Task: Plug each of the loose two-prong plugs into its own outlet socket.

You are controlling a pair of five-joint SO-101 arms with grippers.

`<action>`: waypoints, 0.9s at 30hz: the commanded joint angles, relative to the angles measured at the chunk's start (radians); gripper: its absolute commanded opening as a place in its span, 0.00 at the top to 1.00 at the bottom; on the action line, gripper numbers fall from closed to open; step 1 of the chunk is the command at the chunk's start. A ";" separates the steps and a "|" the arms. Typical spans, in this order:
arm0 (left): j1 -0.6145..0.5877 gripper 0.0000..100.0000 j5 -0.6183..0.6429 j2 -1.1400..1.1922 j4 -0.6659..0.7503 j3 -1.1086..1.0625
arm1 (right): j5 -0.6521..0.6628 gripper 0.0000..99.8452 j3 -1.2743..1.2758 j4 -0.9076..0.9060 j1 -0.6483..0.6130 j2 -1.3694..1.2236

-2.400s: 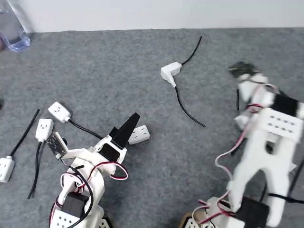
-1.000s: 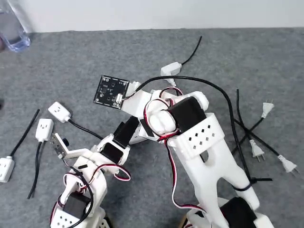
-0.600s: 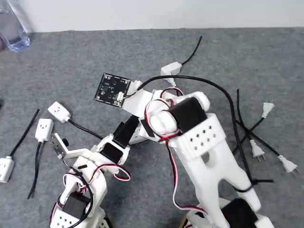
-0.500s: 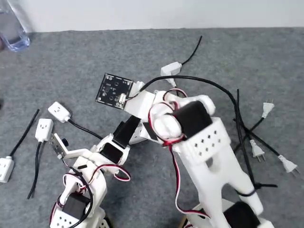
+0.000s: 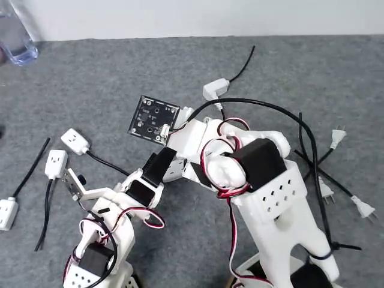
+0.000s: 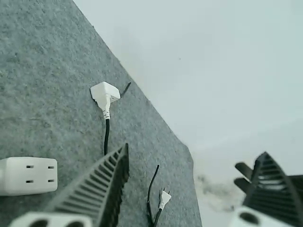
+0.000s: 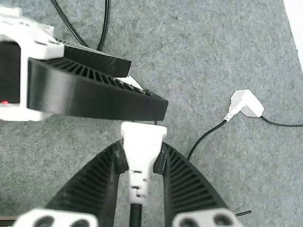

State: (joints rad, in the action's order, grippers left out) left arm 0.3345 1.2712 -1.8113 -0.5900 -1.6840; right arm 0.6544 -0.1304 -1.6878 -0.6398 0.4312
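My right gripper [image 7: 141,158] is shut on a white two-prong plug [image 7: 142,142] with a black cord [image 5: 270,111]. The plug hangs just short of my left gripper [image 7: 94,90], which stands open low over the mat [image 5: 159,165]. A white outlet socket [image 6: 28,175] lies beside the left gripper's fingers and is partly hidden by them in the right wrist view [image 7: 131,82]. Another white socket [image 5: 216,90] lies farther back, with its cord trailing.
Three more white sockets [image 5: 75,141] [image 5: 55,163] [image 5: 7,214] lie at the left of the grey mat. Loose plugs [image 5: 337,138] [image 5: 326,191] [image 5: 363,208] with crossed black cords lie at the right. A clear bottle [image 5: 15,36] stands at the back left corner.
The right arm swung from the right side to the middle with the plug and cord, then drew slightly right and to the front. The left arm has kept still.
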 commanded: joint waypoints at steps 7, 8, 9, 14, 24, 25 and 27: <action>0.000 0.62 0.005 -0.009 0.017 0.001 | -0.037 0.99 -0.060 -0.004 -0.004 0.044; 0.000 0.62 0.005 -0.009 0.017 0.001 | -0.038 0.99 -0.060 -0.004 -0.004 0.044; 0.000 0.62 0.005 -0.009 0.017 0.001 | -0.038 0.99 -0.060 -0.004 -0.004 0.044; 0.000 0.62 0.005 -0.009 0.017 0.001 | -0.040 0.99 -0.081 -0.010 -0.004 0.064; -0.002 0.62 0.005 -0.009 0.017 0.001 | -0.040 0.99 -0.046 -0.067 0.073 0.033; -0.002 0.62 0.005 -0.009 0.017 0.001 | -0.037 0.99 -0.015 -0.056 0.096 0.033; -0.012 0.62 0.005 -0.009 0.017 0.001 | -0.031 0.99 0.043 -0.028 0.130 0.038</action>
State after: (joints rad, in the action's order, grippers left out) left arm 0.3360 1.2712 -1.8113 -0.5900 -1.6870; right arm 0.6237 -0.1274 -1.7446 -0.5631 0.4603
